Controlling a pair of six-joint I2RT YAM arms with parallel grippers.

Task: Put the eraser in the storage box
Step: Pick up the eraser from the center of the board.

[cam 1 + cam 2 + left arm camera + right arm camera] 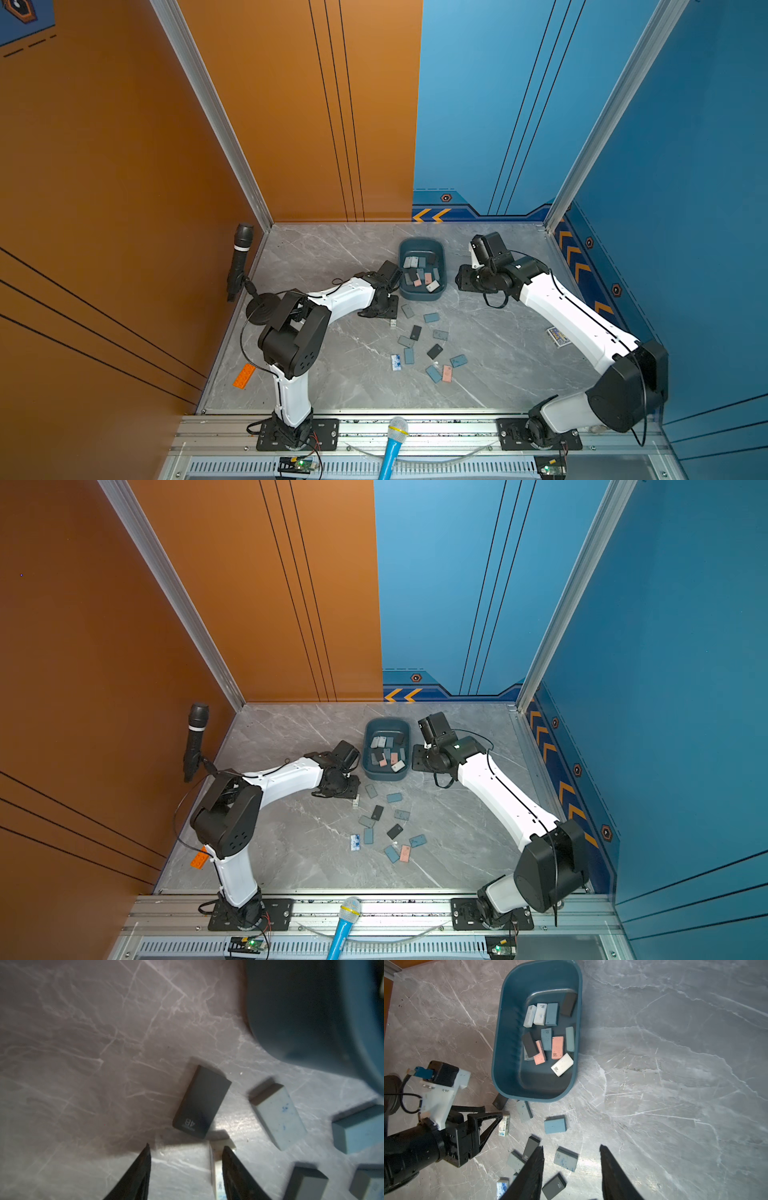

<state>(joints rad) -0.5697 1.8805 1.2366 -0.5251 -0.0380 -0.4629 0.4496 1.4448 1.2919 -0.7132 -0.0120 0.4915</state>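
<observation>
**Surface:** grey marble-veined tabletop, walled in orange on one side and blue on the other.

**Storage box:** dark teal-blue plastic tub, rectangular with rounded corners and low walls. In both top views it sits at the far middle of the table, between the two arms. It holds a loose heap of block erasers in white, pale blue, black and salmon pink.

**Eraser:** small white rectangular block in a paper sleeve, on the table near the box's corner on the left arm's side.
- It seems to stand on a narrow side.
- The sleeve carries a barcode and blue print too small to read.

**Left gripper**: low over the table, jaws spread wider than the eraser. The eraser lies close against the inner face of one finger; the other finger is clear of it.

**Right gripper**: raised above the table, jaws apart with nothing between them.

**Loose erasers**: scattered on the table between the box and the arms' bases.

**Legible marks:** "4B" on a dark grey flat eraser, and on white and salmon erasers in the box.
</observation>
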